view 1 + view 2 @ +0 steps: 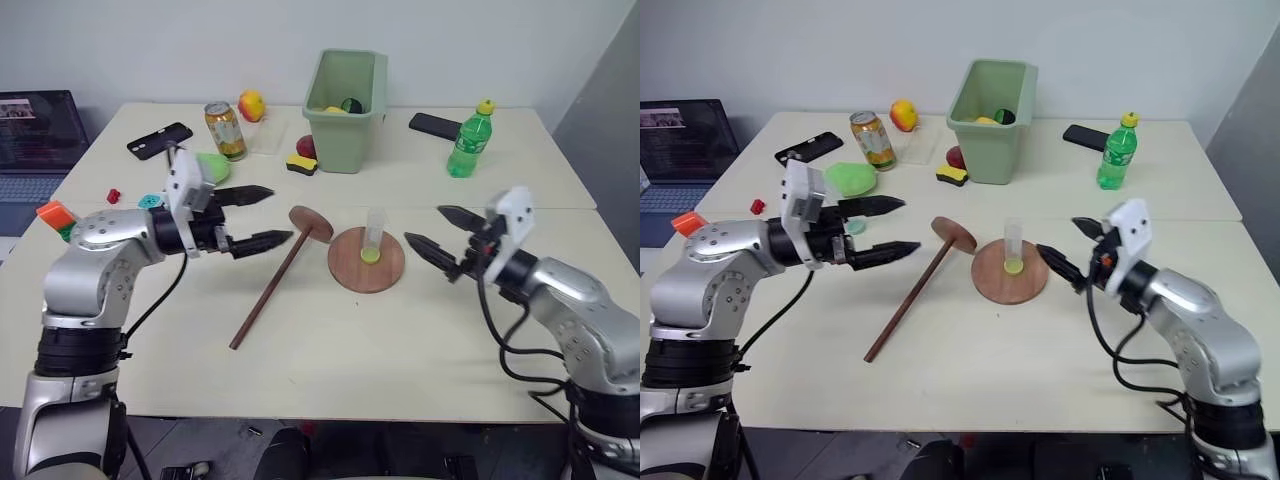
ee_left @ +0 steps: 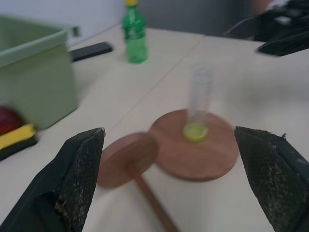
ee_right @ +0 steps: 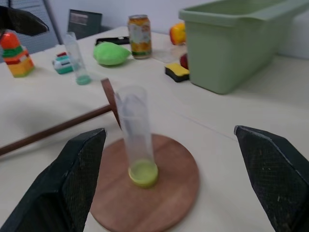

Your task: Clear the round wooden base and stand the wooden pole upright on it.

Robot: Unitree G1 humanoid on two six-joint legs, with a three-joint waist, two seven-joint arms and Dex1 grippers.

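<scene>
1 flat round wooden base [image 1: 367, 262]

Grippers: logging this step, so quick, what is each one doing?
Left gripper: open, holding nothing.
Right gripper: open, holding nothing.

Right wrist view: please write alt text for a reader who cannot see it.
A clear plastic tube with a yellow bottom stands upright on the round wooden base, framed by the open right hand. The wooden pole lies on the table beside it; a green bin stands behind.
</scene>
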